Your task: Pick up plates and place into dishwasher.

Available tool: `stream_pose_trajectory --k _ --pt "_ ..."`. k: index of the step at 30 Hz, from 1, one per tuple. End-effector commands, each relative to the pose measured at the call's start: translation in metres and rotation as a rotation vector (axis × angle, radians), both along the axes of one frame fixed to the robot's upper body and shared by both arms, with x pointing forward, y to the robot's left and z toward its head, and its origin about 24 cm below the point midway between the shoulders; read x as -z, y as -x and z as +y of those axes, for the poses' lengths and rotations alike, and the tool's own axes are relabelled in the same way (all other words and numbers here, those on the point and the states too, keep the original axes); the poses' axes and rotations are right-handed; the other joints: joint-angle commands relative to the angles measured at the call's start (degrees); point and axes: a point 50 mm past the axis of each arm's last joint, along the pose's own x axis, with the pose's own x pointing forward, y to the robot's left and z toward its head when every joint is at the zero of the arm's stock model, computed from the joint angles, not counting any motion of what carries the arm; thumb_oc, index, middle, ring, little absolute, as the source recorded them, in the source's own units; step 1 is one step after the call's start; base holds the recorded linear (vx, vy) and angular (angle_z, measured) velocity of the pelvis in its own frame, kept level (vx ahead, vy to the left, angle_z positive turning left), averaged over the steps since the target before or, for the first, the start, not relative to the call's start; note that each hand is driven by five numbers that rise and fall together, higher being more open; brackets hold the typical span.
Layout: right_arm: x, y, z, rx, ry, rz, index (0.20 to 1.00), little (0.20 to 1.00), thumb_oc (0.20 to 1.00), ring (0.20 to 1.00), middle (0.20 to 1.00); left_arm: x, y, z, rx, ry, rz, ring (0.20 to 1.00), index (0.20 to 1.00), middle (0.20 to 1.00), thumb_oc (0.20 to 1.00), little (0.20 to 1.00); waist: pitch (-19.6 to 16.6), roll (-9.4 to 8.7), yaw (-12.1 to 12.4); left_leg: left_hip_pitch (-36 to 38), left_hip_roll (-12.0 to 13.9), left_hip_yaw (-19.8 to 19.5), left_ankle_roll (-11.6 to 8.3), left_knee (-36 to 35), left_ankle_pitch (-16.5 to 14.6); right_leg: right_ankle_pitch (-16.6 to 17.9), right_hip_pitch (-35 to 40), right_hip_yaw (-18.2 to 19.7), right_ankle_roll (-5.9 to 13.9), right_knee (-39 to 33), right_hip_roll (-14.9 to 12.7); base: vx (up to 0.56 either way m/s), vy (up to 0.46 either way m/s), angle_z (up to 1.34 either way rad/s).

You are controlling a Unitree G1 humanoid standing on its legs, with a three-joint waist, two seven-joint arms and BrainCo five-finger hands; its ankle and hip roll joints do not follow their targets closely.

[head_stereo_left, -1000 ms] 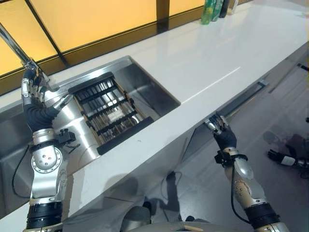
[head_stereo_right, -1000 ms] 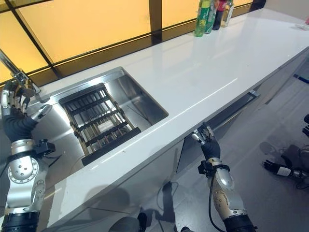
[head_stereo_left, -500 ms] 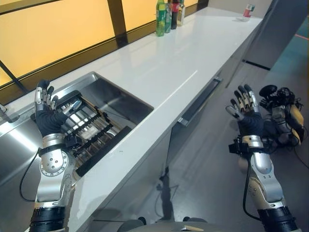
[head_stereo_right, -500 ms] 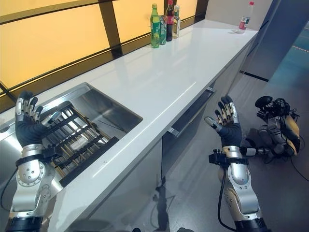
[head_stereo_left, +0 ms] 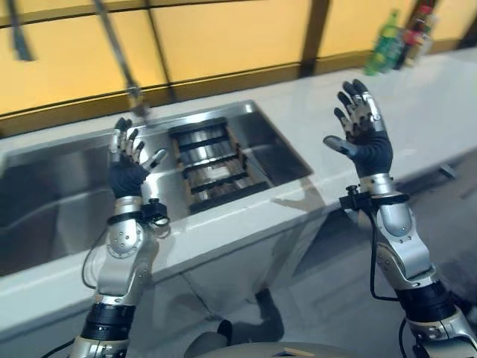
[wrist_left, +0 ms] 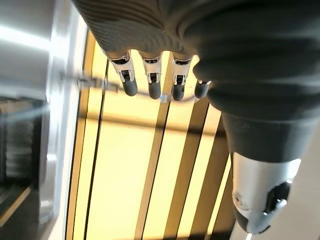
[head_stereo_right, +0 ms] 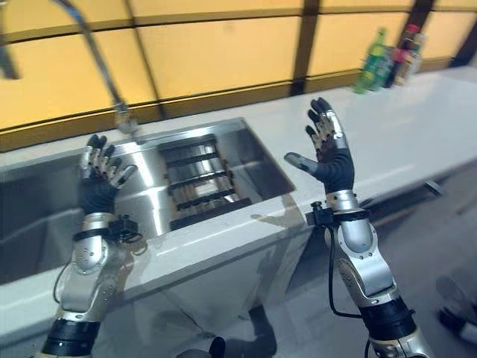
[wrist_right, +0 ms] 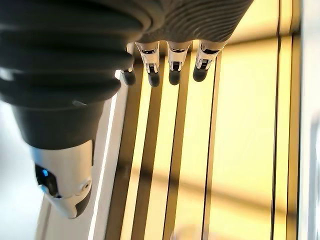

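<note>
While we look down along the long white counter (head_stereo_left: 440, 112), the steel sink (head_stereo_left: 52, 198) set into it takes up the left half of our view, and behind it runs a wall of amber window panels (head_stereo_right: 223, 52) with dark frames. A dark slatted rack (head_stereo_left: 212, 164) sits in the sink's right basin, a curved tap (head_stereo_right: 100, 63) rises at the back edge, and a few bottles (head_stereo_right: 384, 60) stand far off at the counter's right end.

Now the plates: we can't make out any, not on the counter, not in the sink, not on the rack, so we can't say where they are. The dishwasher we can't pick out for certain either; a dark handle (head_stereo_right: 434, 188) shows on the cabinet front below the counter's right end, nothing more.

Both arms are up. Our left hand (head_stereo_left: 127, 168) hovers over the sink's front edge, fingers spread and straight, palm empty. Our right hand (head_stereo_right: 332, 153) is raised above the counter, fingers fanned out, thumb apart, nothing in it. The wrist views agree: straight fingers against the amber panels.

What worries us from here? Both hands ride high near the tap and the sink rim; a blind sweep down could knock either. And with no plate in sight, any reach risks closing on the rack.
</note>
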Motion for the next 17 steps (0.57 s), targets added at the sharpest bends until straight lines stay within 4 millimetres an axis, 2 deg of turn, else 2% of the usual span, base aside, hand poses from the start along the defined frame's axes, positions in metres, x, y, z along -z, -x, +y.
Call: stream_pose_trajectory --k 1,4,7,9,12,14,17 --pt "-0.018 -0.002 0.014 -0.086 -0.05 -0.053 1.0 1.0 1.0 1.0 1.0 -0.027 0.003 0.01 -0.025 -0.055 -0.102 1.0 1.0 1.0 1.0 1.0 -2.4 -2.62 0.9 3.3 -2.9 0.7 1.68 -0.1 -3.8 8.7 -2.3 -1.1 0.94 -4.7 0.0 -0.04 -0.176 0.52" --pt "-0.011 -0.004 0.024 -0.095 -0.051 -0.014 1.0 1.0 1.0 1.0 1.0 -0.022 0.006 0.016 -0.034 -0.047 -0.078 1.0 1.0 1.0 1.0 1.0 -2.3 -2.62 3.2 2.6 -2.0 -1.0 0.53 -0.3 -3.1 8.5 -1.3 -3.1 0.29 -6.4 0.3 -0.02 -0.185 0.48" --pt "-0.004 -0.006 0.027 -0.076 -0.063 0.018 1.0 1.0 1.0 1.0 1.0 -0.022 0.009 0.02 -0.027 -0.036 -0.081 1.0 1.0 1.0 1.0 1.0 -1.9 -2.27 4.5 1.2 -1.4 -2.1 -0.52 -0.1 -1.9 8.6 -1.1 -4.5 -0.13 -7.3 0.5 -0.05 -0.136 0.39" --pt "0.003 -0.007 0.027 -0.041 -0.065 0.038 1.0 1.0 1.0 1.0 1.0 -0.024 0.008 0.02 -0.006 -0.035 -0.087 1.0 1.0 1.0 1.0 1.0 -1.4 -1.98 4.5 -0.5 -0.8 -0.5 -1.26 1.7 -1.9 8.5 -1.2 -6.2 -0.34 -7.1 0.2 -0.09 -0.079 0.43" --pt "0.009 -0.006 0.016 0.021 -0.07 0.05 1.0 1.0 1.0 1.0 1.0 -0.026 -0.003 0.009 0.044 -0.032 -0.092 1.0 1.0 1.0 1.0 1.0 -1.2 -2.13 1.5 -2.8 0.3 8.4 -2.32 8.0 -3.0 8.8 -1.6 -9.4 -0.45 -6.9 -1.1 -0.12 0.023 0.78" --pt "0.011 -0.008 0.009 0.049 -0.066 0.049 1.0 1.0 1.0 1.0 1.0 -0.029 -0.007 0.004 0.063 -0.033 -0.102 1.0 1.0 1.0 1.0 1.0 -1.3 -2.04 -0.6 -1.3 0.6 11.2 -1.86 8.4 -5.2 9.0 -2.6 -9.8 -0.19 -6.2 -1.8 -0.09 0.111 1.04" --pt "0.011 -0.008 0.005 0.058 -0.063 0.042 1.0 1.0 1.0 1.0 1.0 -0.032 -0.01 0.001 0.069 -0.033 -0.111 1.0 1.0 1.0 1.0 1.0 -1.9 -0.58 -2.3 2.6 2.0 11.8 -1.55 1.7 -4.5 8.6 -2.9 -9.4 0.14 -5.9 -1.7 -0.02 0.123 0.46"
